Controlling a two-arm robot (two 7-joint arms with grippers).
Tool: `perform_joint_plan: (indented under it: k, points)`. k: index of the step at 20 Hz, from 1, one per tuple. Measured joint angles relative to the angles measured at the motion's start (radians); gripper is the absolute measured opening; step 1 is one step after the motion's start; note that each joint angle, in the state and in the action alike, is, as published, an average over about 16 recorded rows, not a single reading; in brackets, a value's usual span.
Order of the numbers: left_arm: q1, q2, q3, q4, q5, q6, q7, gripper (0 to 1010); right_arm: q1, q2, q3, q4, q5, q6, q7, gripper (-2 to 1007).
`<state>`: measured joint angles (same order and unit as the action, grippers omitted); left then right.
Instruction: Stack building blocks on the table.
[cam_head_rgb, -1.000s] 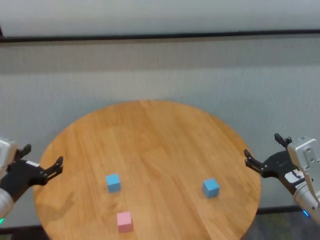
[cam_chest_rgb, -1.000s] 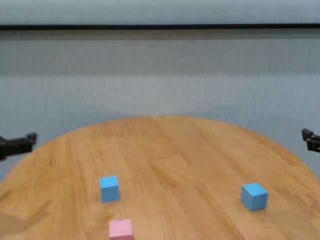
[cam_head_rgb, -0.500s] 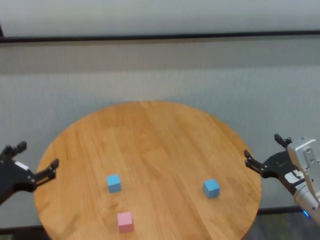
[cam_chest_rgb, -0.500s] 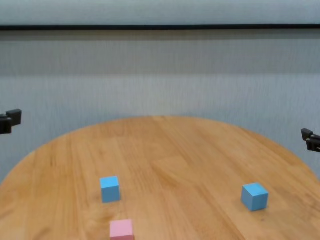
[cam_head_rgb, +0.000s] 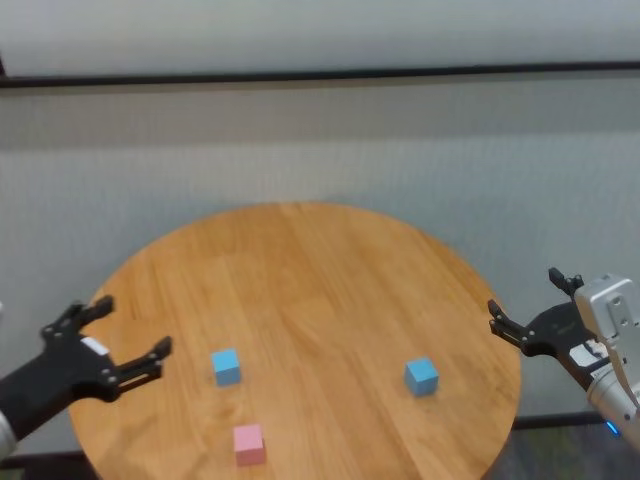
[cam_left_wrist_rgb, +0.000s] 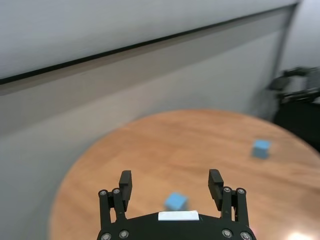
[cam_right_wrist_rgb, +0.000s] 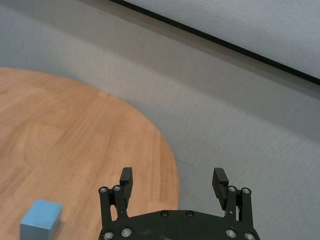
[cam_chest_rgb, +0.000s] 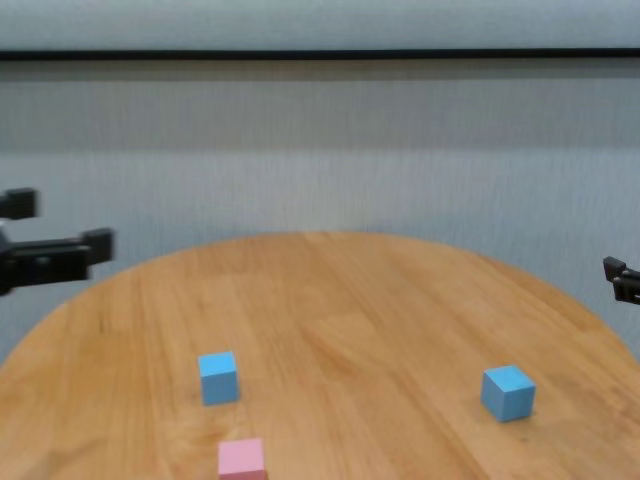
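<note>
Since the preceding frame the left gripper (cam_head_rgb: 110, 338) has advanced inward from beyond the table (cam_head_rgb: 300, 260) edge to above its 9 o'clock rim; the blocks have not shifted. The left forearm enters low from the 8 o'clock side, roughly level, fingers spread wide and empty, pointing toward the table centre. The right gripper (cam_head_rgb: 532, 308) is parked off the rim at 3 o'clock, fingers also spread, holding nothing. On the table: one blue block (cam_head_rgb: 226, 366) at 7 o'clock from centre, the pink block (cam_head_rgb: 248, 443) near the 6 o'clock edge, a second blue block (cam_head_rgb: 421, 375) at 4 o'clock. All three lie well apart, unstacked.
</note>
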<state>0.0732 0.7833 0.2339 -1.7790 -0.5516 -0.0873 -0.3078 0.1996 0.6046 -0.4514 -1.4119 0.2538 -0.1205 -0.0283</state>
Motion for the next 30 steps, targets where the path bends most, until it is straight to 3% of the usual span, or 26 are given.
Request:
perform_joint_plan:
  k: [8, 14, 20, 30]
  points:
    - [-0.054, -0.037, 0.055, 0.025, -0.016, -0.029, -0.149, 1003, 0.0, 0.0, 0.0, 0.0, 0.0, 0.0, 0.0, 1005]
    - [-0.083, -0.054, 0.087, 0.055, -0.012, -0.036, -0.232, 1003, 0.0, 0.0, 0.0, 0.0, 0.0, 0.0, 0.0, 1005]
    - [-0.113, -0.074, 0.116, 0.104, 0.014, -0.03, -0.283, 1003, 0.0, 0.0, 0.0, 0.0, 0.0, 0.0, 0.0, 1004]
    - [-0.166, -0.103, 0.176, 0.177, 0.091, -0.003, -0.332, 1003, 0.0, 0.0, 0.0, 0.0, 0.0, 0.0, 0.0, 1004]
